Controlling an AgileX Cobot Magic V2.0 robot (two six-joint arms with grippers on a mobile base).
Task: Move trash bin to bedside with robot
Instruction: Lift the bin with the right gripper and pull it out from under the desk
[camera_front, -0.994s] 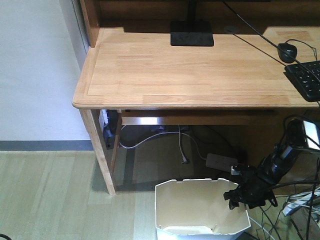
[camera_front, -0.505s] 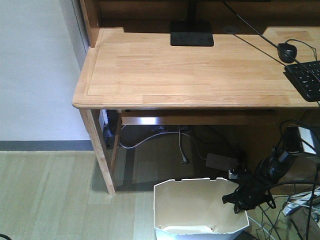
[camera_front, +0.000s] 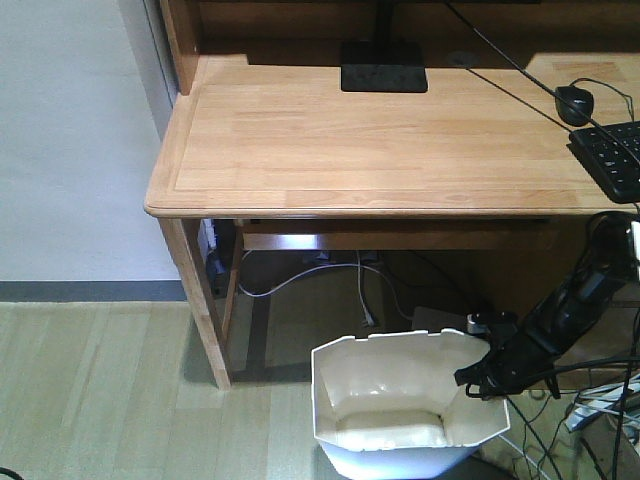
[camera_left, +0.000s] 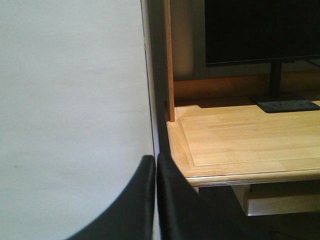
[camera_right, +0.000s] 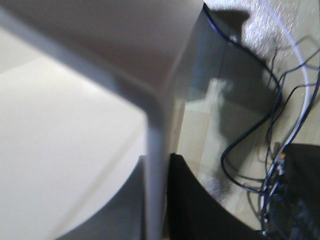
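The white trash bin, cream inside, sits low in the front view just before the desk, tipped so its opening faces the camera. My right gripper is shut on the bin's right rim. The right wrist view shows the thin wall running between the two black fingers of the right gripper. My left gripper is shut on nothing and faces the wall and desk corner. The bedside is out of view.
A light wooden desk carries a monitor stand, a mouse and a keyboard. Its leg stands left of the bin. Cables and a power strip lie on the floor at right.
The right arm has risen and the bin has come up with it, tilting its opening toward the camera and shifting slightly right.
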